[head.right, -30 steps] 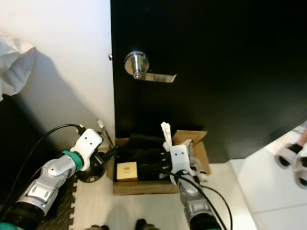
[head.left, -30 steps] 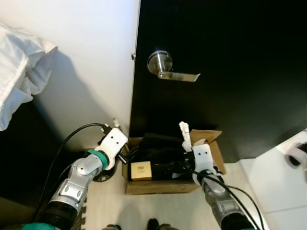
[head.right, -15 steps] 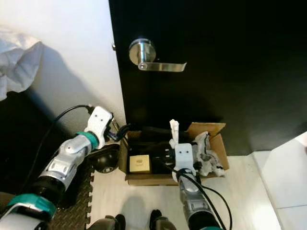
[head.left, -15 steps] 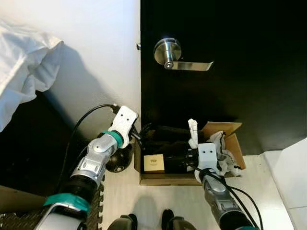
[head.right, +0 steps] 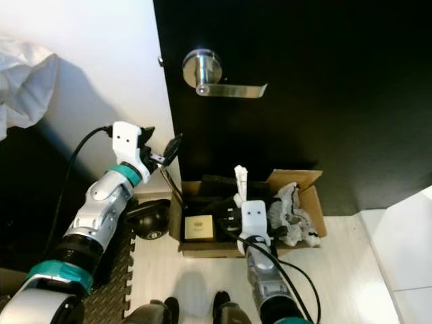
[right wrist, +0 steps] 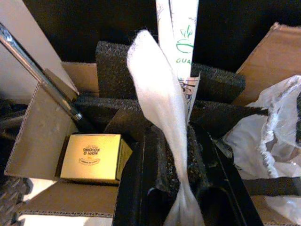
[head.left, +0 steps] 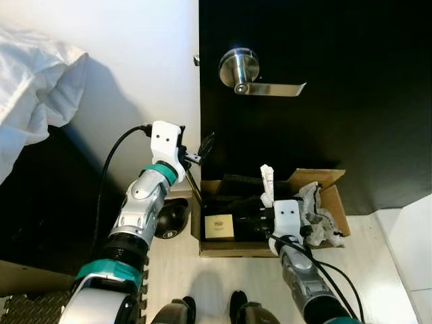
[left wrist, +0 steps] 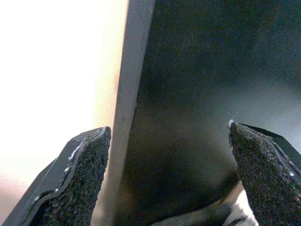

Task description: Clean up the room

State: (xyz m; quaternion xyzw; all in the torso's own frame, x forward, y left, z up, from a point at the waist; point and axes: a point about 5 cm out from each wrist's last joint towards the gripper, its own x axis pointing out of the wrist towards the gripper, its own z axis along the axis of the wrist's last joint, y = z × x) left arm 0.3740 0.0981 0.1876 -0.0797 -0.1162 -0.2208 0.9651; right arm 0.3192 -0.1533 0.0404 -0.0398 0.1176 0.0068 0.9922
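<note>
Nearest you: the robot's feet [head.left: 202,314] on pale floor [head.left: 378,283], black mat [head.left: 27,310] at your left.

Right pincer [right wrist: 181,155]: fingers clenched on a white wrapper [right wrist: 162,117], a twisted strip that stands up above the wrist. In the head view the wrapper [head.left: 267,183] pokes up over the box. A printed paper sleeve [right wrist: 181,42] stands just behind it, touching it.

Box [head.left: 331,196]: open cardboard, on the floor against the foot of the door, flaps up. Inside:
- small yellow carton [head.left: 219,227] at its left end, lying flat;
- black foam pieces [right wrist: 211,82] through the middle;
- crumpled white plastic [head.left: 317,216] at the right end, spilling over the rim.
The right pincer hangs over the middle of the box, wrapper held above the foam.

Just left of the box: a round black object [head.left: 170,217] on the floor; you cannot tell what it is. A thin metal rod [right wrist: 40,70] leans across the box's left corner.

Left pincer [head.left: 202,147]: raised well above the box, at the door's edge where it meets the wall [head.left: 128,88]. Fingers [left wrist: 70,183] spread wide apart, released, nothing between them; beyond them the door edge and dark panel.

Farther: black door [head.left: 351,88], silver lever handle [head.left: 253,74] pointing right. White bedding [head.left: 30,88] at far left.
</note>
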